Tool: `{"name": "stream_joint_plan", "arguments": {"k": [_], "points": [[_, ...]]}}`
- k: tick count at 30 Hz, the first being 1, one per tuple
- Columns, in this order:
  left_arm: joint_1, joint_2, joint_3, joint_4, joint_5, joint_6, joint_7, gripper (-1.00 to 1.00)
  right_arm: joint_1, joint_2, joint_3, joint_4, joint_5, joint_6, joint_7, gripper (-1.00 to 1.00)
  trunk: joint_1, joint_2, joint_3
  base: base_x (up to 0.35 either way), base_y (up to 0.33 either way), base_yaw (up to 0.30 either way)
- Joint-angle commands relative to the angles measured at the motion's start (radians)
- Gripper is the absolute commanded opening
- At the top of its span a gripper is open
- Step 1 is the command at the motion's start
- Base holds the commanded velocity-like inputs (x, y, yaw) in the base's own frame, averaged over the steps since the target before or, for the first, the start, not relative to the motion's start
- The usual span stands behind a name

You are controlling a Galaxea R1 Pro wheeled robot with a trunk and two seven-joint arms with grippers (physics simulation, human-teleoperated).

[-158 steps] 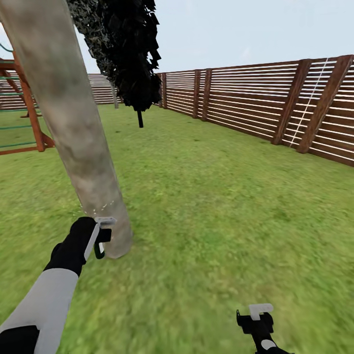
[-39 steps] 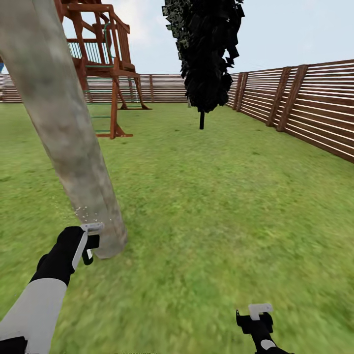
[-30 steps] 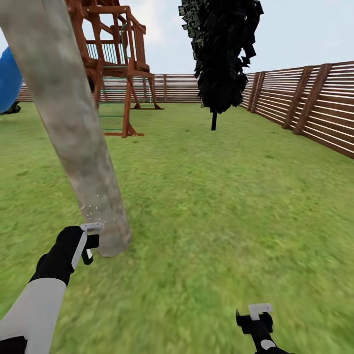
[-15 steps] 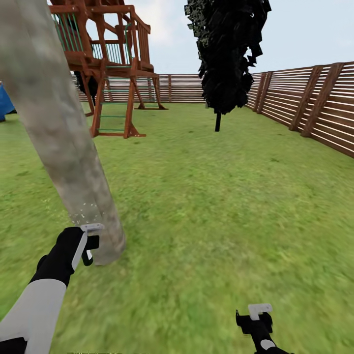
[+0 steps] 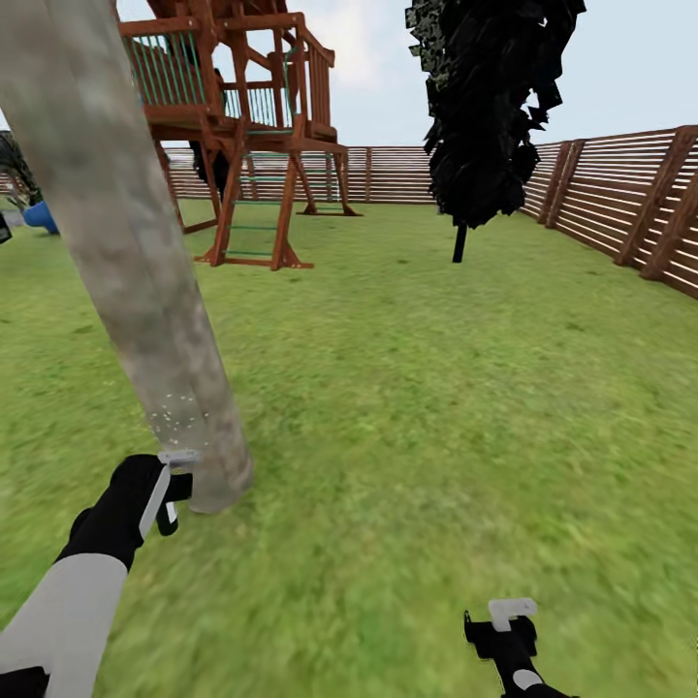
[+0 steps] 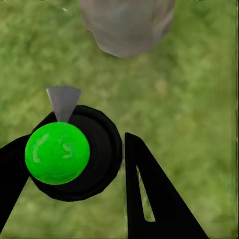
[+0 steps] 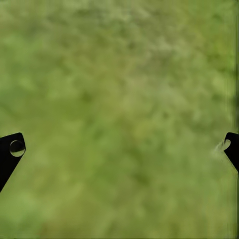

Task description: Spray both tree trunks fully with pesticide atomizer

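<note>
- Your left gripper point(image 6: 74, 164), lower left of the head view, has its jaws closed around the pesticide atomizer point(image 6: 57, 153); in the left wrist view its green ball top sits in a black collar between the two black fingers point(image 6: 149, 199).
- The atomizer's grey nozzle point(image 6: 63, 101) points at the base of the tree trunk point(image 5: 136, 271), just beside it, with pale specks on the bark above your hand.
- Your right gripper point(image 5: 504, 625), at the bottom right of the head view, holds nothing; its jaws stand wide apart over the lawn point(image 7: 119, 99).
- Further out: a wooden play tower point(image 5: 237, 116) at upper left, a near-black tree point(image 5: 494, 107) at upper right, and the slatted fence point(image 5: 620, 204) along the right edge.
</note>
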Motion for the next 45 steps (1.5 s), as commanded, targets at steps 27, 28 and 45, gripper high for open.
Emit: {"name": "stream_joint_plan", "arguments": {"k": [27,28,45], "points": [[0.022,0.031,0.003,0.282,0.0,-0.284,-0.002,-1.0,0.0,0.003,0.01,0.0,-0.008,-0.002,-0.001,1.0,0.0,0.0,-0.001,0.116,-0.188,0.116],[0.022,0.032,0.004,0.284,0.001,-0.282,-0.002,-1.0,0.0,0.004,0.01,0.0,-0.008,-0.002,-0.001,1.0,0.0,0.0,-0.001,0.128,-0.271,0.004],[0.023,0.04,0.012,0.283,-0.001,-0.28,-0.002,-1.0,0.0,0.003,0.01,0.0,-0.008,-0.002,-0.001,1.0,0.0,0.0,-0.001,0.033,-0.276,0.062]]}}
